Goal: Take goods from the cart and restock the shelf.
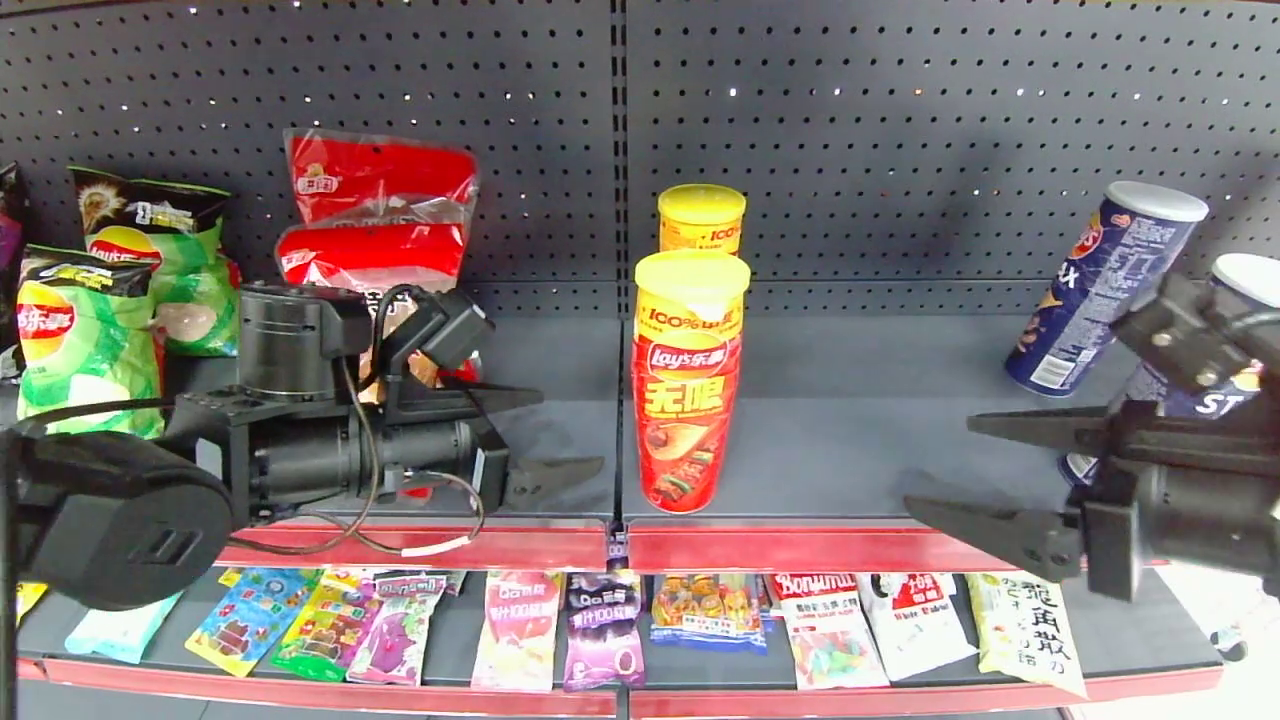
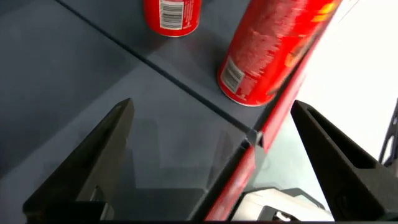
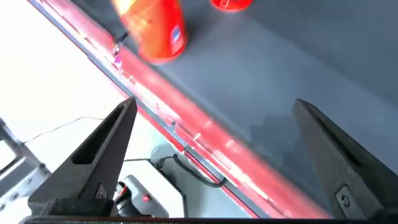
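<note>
Jaws released, empty: probably best backing left gripper point(image 1: 570, 430) and right gripper point(image 1: 940, 466) straight out, clear of yellow-lidded red cardboard tube point(image 1: 688, 400).

A dark grey pegboard point(image 1: 900, 120) forms the back wall, split into two panels by a vertical seam point(image 1: 618, 150) — pinpoints of light shine through some of its holes near the top. A grey shelf point(image 1: 850, 430) juts out below it, its front edge faced with a red strip point(image 1: 800, 550). A lower shelf point(image 1: 1140, 630) — also grey with a red edge — sits beneath. Pale floor point(image 1: 1225, 605) shows at the lower right.
</note>
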Controlling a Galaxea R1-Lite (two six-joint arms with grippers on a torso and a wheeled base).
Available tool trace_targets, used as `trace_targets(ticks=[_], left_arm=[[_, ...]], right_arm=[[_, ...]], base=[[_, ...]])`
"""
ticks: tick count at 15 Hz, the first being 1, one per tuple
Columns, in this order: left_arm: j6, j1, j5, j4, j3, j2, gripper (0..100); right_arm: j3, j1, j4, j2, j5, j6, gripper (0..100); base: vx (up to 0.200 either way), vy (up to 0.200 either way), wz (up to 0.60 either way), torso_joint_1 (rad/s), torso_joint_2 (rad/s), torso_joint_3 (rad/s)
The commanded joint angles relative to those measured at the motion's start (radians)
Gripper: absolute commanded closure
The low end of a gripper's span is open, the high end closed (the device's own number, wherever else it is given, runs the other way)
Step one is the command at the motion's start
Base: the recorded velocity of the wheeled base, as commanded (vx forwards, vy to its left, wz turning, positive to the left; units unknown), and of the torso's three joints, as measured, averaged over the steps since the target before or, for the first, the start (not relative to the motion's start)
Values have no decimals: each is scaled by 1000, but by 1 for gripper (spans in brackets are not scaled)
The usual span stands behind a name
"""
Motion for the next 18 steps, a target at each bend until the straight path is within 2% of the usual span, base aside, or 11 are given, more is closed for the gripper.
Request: trace_targets(ticks=[1,4,18], left_arm=[[1,-15,7,0,-18,57,0],[1,-40,23,0,-35,99,0],[2,-40,43,1,-131,205,0]], right_arm=[[42,-24,2,-129,-1,0,0],[41,-70,2,-155,-1,0,0],[30,-93,0,-150,1,2,0]], base=[[0,0,0,0,0,0],[0,0,0,0,0,0],[0,0,0,0,0,0]])
